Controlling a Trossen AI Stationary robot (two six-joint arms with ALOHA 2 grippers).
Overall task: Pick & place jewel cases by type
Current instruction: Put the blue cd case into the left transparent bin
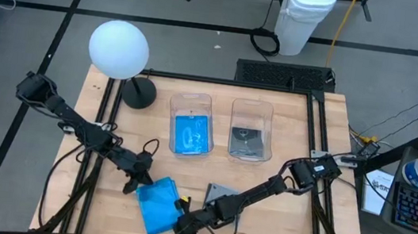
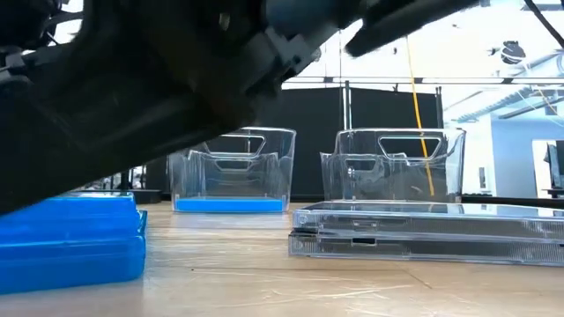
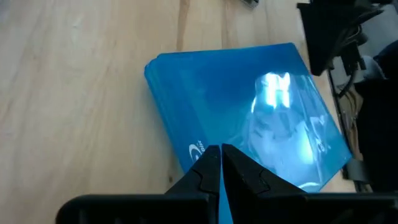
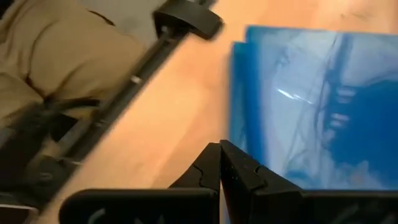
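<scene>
**Two shut grippers flank a stack of blue cases**

Two clear tubs stand side by side toward the far middle of the table (image 1: pixel 97 119). The left tub (image 1: pixel 193 107) holds a blue jewel case (image 1: pixel 190 135) lying flat on its floor; the right tub (image 1: pixel 252 114) holds a grey see-through case (image 1: pixel 247 142), also flat.

At the near edge lies a stack of blue jewel cases (image 1: pixel 156 205), turned at an angle. Just to its right rest grey see-through cases (image 1: pixel 219 192), two stacked in the low view (image 2: pixel 427 231).

The left arm reaches in from the table's left side, its left gripper (image 1: pixel 140 177) low at the far-left corner of the blue stack with its fingers pressed together, holding nothing. The right arm stretches diagonally from the right side across the grey cases; the right gripper (image 1: pixel 184 224) sits low at the stack's near-right corner, fingers likewise pressed together and empty.

In the low view a dark arm fills the upper left and hides much of the blue stack. Whether either gripper touches the stack cannot be told. The grey cases are partly covered by the right arm from above.

A white globe lamp (image 1: pixel 119 48) stands at the table's far left.
</scene>
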